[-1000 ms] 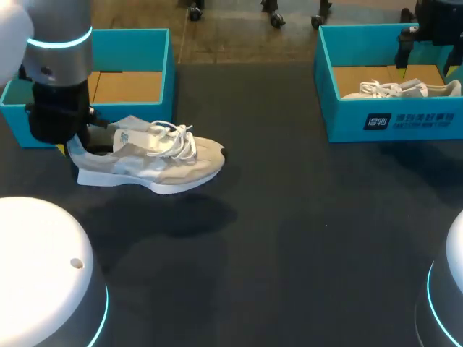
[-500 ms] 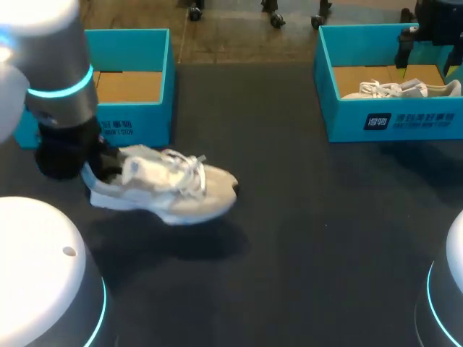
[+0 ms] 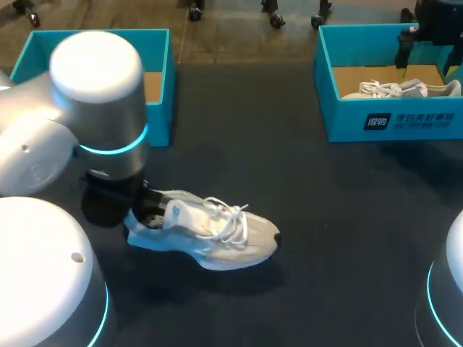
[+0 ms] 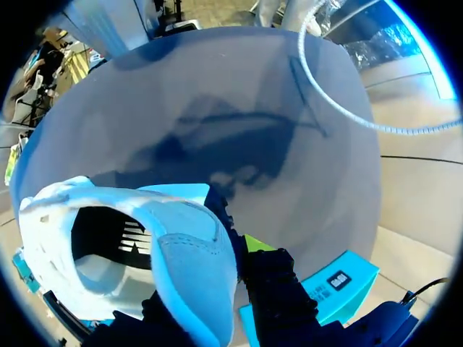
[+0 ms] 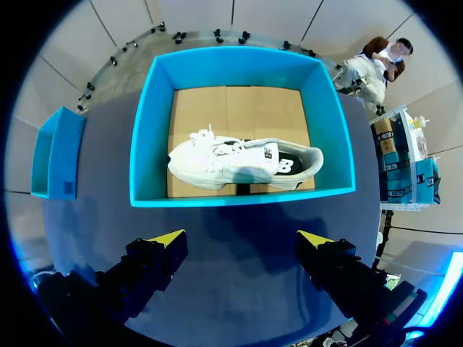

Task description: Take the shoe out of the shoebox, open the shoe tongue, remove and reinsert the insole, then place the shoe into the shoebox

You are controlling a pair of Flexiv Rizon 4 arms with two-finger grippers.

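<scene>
Clamps the shoe [image 3: 210, 233] by its heel in the left gripper [image 4: 210, 289], at the table's [image 3: 325, 217] front left, apart from the left box [image 3: 159, 108]. Holds the right gripper [image 5: 241, 238] spread wide above the second shoe [image 5: 242, 163] in the right box [image 5: 152, 130].

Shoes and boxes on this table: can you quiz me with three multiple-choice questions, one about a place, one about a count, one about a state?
1. Where is the near shoe?
A inside a shoebox; B out over the table; C on the floor.
2. How many shoes show?
A one; B two; C three.
3. The right gripper is:
A open; B shut on a shoe; C shut on a box wall.

Answers:
1 B, dark table surface surrounds it.
2 B, the near shoe plus the boxed shoe in the right shoebox.
3 A, its fingers stand apart with nothing between them.
</scene>
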